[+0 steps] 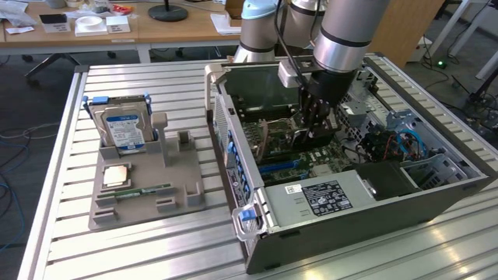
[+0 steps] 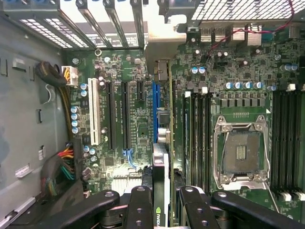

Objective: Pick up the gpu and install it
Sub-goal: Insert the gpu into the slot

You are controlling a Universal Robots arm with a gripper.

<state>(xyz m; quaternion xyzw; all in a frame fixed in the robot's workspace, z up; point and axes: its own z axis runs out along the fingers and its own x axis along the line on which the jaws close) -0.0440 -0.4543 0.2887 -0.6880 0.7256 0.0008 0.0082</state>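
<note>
The gpu (image 2: pixel 162 157) shows edge-on in the wrist view as a thin black card with a green logo, its pale metal bracket (image 2: pixel 164 43) up against the case's rear slot openings. My gripper (image 2: pixel 164 210) is shut on it, one black finger (image 2: pixel 140 205) on each side. The card stands upright along the blue expansion slot (image 2: pixel 155 102) of the motherboard; whether it is pressed fully in, I cannot tell. In the exterior view my gripper (image 1: pixel 315 125) reaches straight down into the open computer case (image 1: pixel 233 146), with the dark gpu (image 1: pixel 309 140) below it.
A grey holder (image 1: pixel 183 175) on the exterior view's left carries a silver hard drive (image 1: pixel 125 131), a CPU (image 1: pixel 116 175) and a green memory stick (image 1: pixel 144 191). Inside the case are the power supply (image 1: pixel 327 198), the CPU socket (image 2: pixel 240 152) and cable bundles (image 2: pixel 66 164).
</note>
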